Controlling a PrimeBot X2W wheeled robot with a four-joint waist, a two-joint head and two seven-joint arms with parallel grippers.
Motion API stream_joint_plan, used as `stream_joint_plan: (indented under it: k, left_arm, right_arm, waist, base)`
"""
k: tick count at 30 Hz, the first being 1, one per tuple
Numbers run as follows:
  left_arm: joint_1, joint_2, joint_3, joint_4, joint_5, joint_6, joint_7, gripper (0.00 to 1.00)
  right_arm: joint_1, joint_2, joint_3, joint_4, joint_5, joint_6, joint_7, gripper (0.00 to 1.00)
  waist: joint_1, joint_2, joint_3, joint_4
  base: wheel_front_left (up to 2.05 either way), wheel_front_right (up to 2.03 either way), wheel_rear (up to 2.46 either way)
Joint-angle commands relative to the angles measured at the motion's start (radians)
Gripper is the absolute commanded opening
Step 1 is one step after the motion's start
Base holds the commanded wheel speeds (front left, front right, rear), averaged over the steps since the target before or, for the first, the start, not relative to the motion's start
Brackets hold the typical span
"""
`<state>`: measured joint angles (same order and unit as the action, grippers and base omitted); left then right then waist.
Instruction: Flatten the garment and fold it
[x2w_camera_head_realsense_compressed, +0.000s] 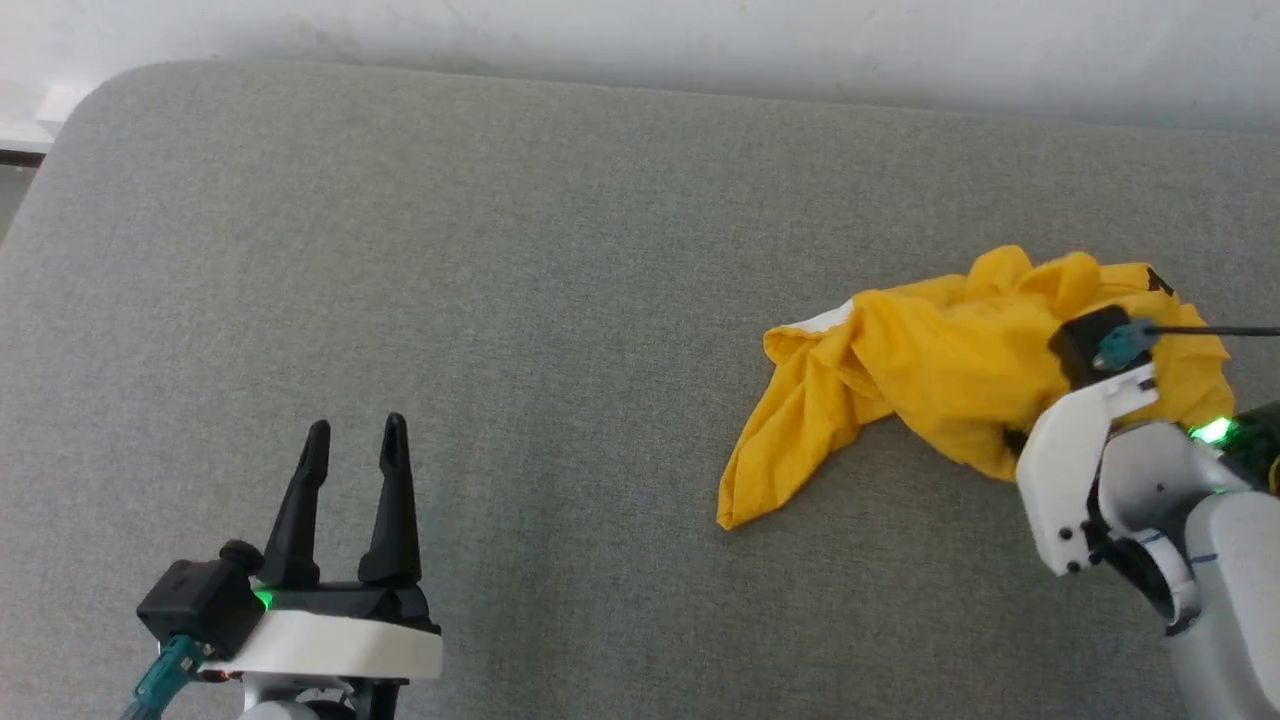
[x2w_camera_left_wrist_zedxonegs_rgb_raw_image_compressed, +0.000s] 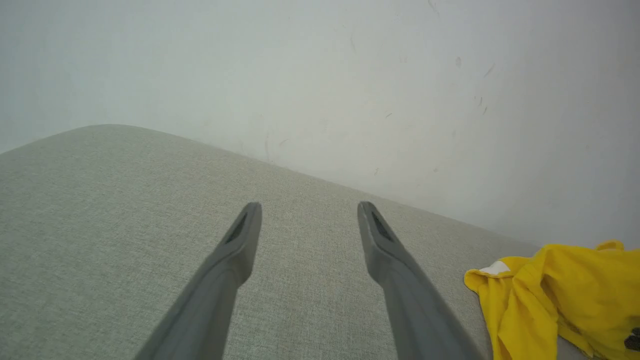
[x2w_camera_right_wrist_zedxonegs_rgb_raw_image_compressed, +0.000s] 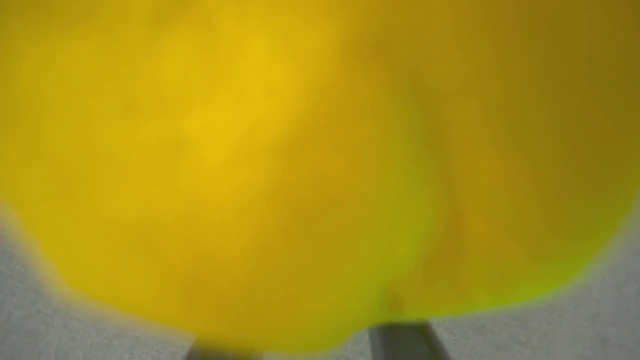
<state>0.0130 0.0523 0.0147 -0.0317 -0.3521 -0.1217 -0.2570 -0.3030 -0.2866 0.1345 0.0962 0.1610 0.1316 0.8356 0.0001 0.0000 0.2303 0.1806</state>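
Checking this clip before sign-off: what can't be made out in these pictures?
- Head view: the right claw has its fingers buried under the garment; whether it is open, shut or gripping cannot be told.
- Right wrist view: the garment is a yellow blur, too close to the lens.
- Head view: crumpled folds hide what is printed on the garment, bar a black mark.
- Left wrist view: the garment is cut off by the right and bottom edges.

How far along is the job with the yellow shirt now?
Done: nothing visible; the garment lies crumpled in a heap on the grey cushion. In hand: the right gripper is pushed into its near edge, fingers hidden by cloth. The left gripper hovers open over bare cushion. Left: flattening and all folding.
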Motion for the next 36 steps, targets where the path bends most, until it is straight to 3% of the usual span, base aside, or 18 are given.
stream_joint_plan:
  k: [1, 7, 12, 19, 24, 25, 26, 27, 36]
  left_arm:
    - [-0.01, -0.002, 0.001, 0.003, 0.005, -0.001, -0.005, 1.0]
    - [-0.01, -0.002, -0.012, 0.009, 0.0, -0.003, -0.005, 1.0]
    - [-0.009, -0.002, -0.02, 0.007, -0.005, -0.004, -0.005, 1.0]
    - [-0.008, -0.002, -0.027, 0.012, -0.011, -0.004, -0.005, 1.0]
    - [-0.009, -0.002, -0.026, 0.015, -0.006, -0.005, -0.005, 1.0]
    - [-0.009, -0.002, -0.026, 0.015, -0.004, -0.005, -0.005, 1.0]
    - [-0.009, -0.002, -0.025, 0.015, -0.003, -0.006, -0.005, 1.0]
    - [-0.008, -0.002, -0.023, 0.015, -0.002, -0.006, -0.005, 1.0]
    - [0.009, -0.002, -0.023, 0.01, 0.001, -0.006, -0.005, 1.0]
  right_arm:
    - [-0.003, 0.002, -0.01, -0.02, -0.004, -0.001, -0.013, 1.0]
    - [-0.049, 0.092, -0.071, -0.184, 0.058, -0.001, -0.015, 1.0]
    - [-0.082, 0.079, -0.092, -0.282, 0.003, -0.001, 0.005, 1.0]
    - [-0.026, 0.098, -0.144, -0.186, -0.069, -0.001, 0.051, 1.0]
    - [-0.019, 0.135, -0.175, -0.095, -0.103, -0.001, -0.006, 1.0]
    - [-0.023, 0.145, -0.184, -0.08, -0.108, -0.001, -0.026, 0.45]
    - [-0.03, 0.15, -0.188, -0.07, -0.115, -0.001, -0.052, 0.26]
    - [-0.037, 0.154, -0.189, -0.062, -0.12, -0.001, -0.076, 0.0]
    - [-0.16, 0.131, -0.117, -0.152, -0.119, -0.001, -0.172, 0.0]
  waist:
    - [-0.0001, 0.0, 0.0, -0.001]
    - [-0.0001, 0.0, -0.007, 0.003]
    - [-0.0001, 0.0, -0.006, 0.018]
    - [-0.0001, 0.0, -0.003, 0.047]
    - [-0.0001, 0.0, 0.001, 0.06]
    - [-0.0001, 0.0, 0.0, 0.062]
    - [-0.0001, 0.0, 0.0, 0.064]
    - [-0.0001, 0.0, -0.002, 0.064]
    - [-0.0001, 0.0, -0.011, 0.047]
  base:
    - [0.0, 0.0, 0.0]
    - [0.0, 0.0, 0.0]
    - [0.0, 0.0, 0.0]
    - [0.0, 0.0, 0.0]
    - [0.0, 0.0, 0.0]
    - [0.0, 0.0, 0.0]
    - [0.0, 0.0, 0.0]
    - [0.0, 0.0, 0.0]
    - [0.0, 0.0, 0.0]
